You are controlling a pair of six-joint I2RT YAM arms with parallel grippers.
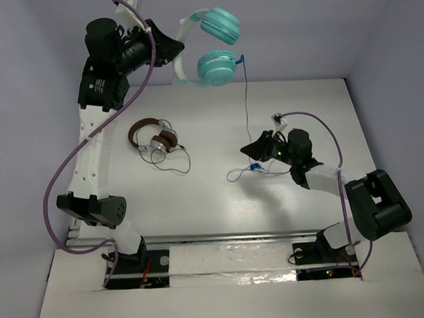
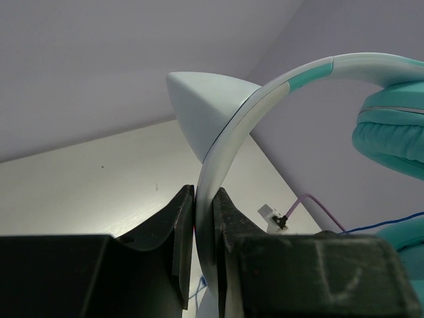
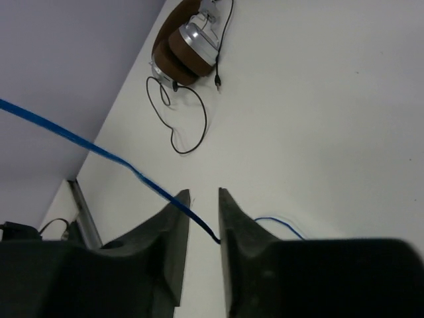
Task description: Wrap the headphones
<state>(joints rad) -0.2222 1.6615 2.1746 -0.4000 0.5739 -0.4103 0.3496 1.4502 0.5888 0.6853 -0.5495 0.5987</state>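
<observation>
We see the left gripper (image 2: 202, 228) clamped on the white headband (image 2: 228, 132) of the headphones (image 1: 214, 46). It holds them up off the table (image 1: 315, 112), toward the far side. Both teal ear cups (image 1: 216, 69) hang in the air, one above the other in the top view.

The thin blue cable (image 1: 246, 108) runs in a straight line from the lower cup to the right gripper (image 1: 250, 154), which sits low over the middle of the table. In the right wrist view its fingers (image 3: 232, 218) stand a narrow gap apart. The cable passes through that gap, and we cannot tell whether it is pinched. A loose loop of the same cable lies on the table just beside the gripper.

The brown-banded headphones (image 1: 153, 137) lie flat on the table's left half, well apart from both grippers, with their black cable (image 1: 175, 160) curled beside them.

A pale mark (image 1: 89, 83) on the left arm's dark housing is too small for us to read.
</observation>
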